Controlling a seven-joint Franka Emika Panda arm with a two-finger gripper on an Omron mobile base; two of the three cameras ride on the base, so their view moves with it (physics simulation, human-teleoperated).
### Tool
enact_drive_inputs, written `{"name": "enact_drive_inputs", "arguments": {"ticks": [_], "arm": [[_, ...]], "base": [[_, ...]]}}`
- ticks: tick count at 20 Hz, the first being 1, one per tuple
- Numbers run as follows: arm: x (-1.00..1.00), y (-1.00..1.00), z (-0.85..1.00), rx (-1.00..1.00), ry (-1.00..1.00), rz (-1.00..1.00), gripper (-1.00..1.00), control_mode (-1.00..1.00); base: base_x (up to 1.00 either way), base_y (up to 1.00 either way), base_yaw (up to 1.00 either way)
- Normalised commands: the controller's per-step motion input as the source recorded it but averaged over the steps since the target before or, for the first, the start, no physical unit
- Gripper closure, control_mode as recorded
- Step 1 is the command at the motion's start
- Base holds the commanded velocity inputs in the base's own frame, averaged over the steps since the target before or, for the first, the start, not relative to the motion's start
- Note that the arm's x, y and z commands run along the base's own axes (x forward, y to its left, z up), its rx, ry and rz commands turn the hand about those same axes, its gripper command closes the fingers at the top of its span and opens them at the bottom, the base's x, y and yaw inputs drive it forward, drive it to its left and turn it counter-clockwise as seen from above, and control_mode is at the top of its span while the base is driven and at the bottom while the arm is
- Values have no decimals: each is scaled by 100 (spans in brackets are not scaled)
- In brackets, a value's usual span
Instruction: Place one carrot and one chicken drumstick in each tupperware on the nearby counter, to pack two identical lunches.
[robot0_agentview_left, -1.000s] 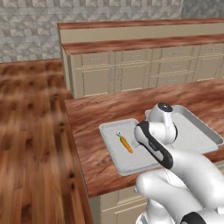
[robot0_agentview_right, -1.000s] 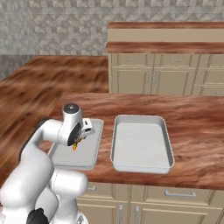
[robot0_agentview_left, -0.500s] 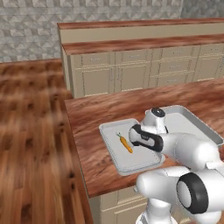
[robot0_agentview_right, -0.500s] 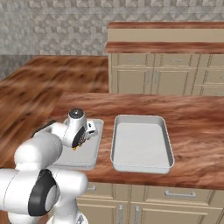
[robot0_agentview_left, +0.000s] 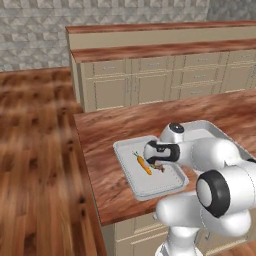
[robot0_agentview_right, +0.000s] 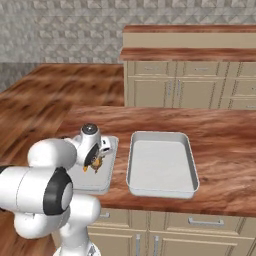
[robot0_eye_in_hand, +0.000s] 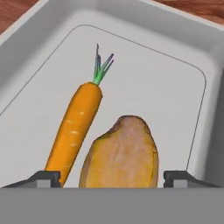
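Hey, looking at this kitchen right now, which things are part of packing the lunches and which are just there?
Part of the job:
carrot
chicken drumstick
smaller tupperware
larger tupperware
counter
gripper, jaws apart over the drumstick

Just there:
back cabinets
wood floor
stone wall

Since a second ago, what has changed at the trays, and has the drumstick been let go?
The arm came down and forward, bringing the gripper low into the smaller tray. Its jaws now stand wide apart on either side of the chicken drumstick, which lies on the tray floor beside the carrot; it looks released. The carrot stayed in place, and the larger tray is unchanged, with nothing in it.
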Motion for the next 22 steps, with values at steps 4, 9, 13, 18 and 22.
{"name": "enact_drive_inputs", "arguments": {"ticks": [4, 9, 13, 18, 22], "arm": [[-29, 9, 66, 0, 0, 0, -100, -100], [-68, 2, 96, 0, 0, 0, -100, -100], [-100, -11, 91, 0, 0, -6, -100, -100], [-100, -9, 76, 0, -3, -24, -100, -100], [-94, -3, 74, 0, -5, -32, -100, -100]], "base": [[0, 0, 0], [0, 0, 0], [0, 0, 0], [0, 0, 0], [0, 0, 0]]}}
